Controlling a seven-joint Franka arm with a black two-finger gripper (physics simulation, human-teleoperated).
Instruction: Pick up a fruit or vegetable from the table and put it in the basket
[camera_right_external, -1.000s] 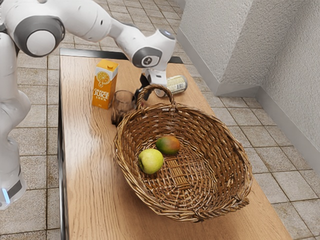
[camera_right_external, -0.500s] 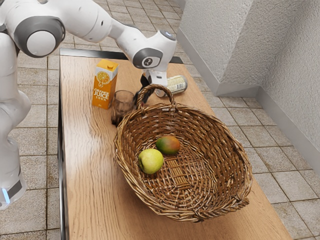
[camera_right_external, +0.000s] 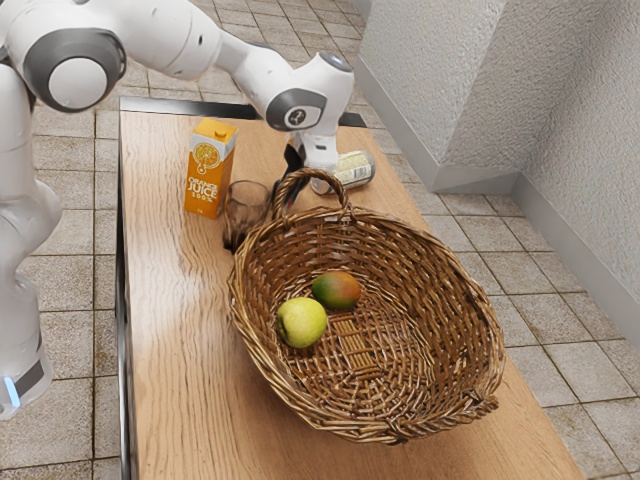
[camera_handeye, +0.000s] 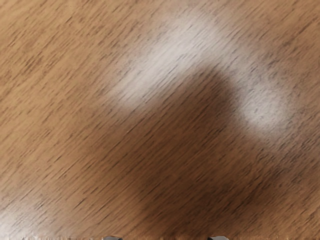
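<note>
The gripper (camera_right_external: 292, 172) is low over the far part of the table, behind the basket's handle, which partly hides it. In the wrist view the gripper (camera_handeye: 166, 238) has its two fingertips apart at the lower edge, with bare wood between them. The wicker basket (camera_right_external: 468, 270) stands upright on the table (camera_right_external: 175, 350). Inside it lie a yellow-green apple-like fruit (camera_right_external: 302, 323) and a red-green mango (camera_right_external: 337, 290), side by side. No fruit is visible at the gripper.
An orange juice carton (camera_right_external: 210, 168) stands toward the exterior view's left. Beside it is a dark transparent glass (camera_right_external: 246, 208), close to the basket's rim. A can (camera_right_external: 352, 170) lies on its side just beyond the hand. The basket's arched handle rises close to the gripper.
My hand has risen slightly from its earlier height behind the handle. Both fruits, the basket, carton, glass and can have stayed where they were.
</note>
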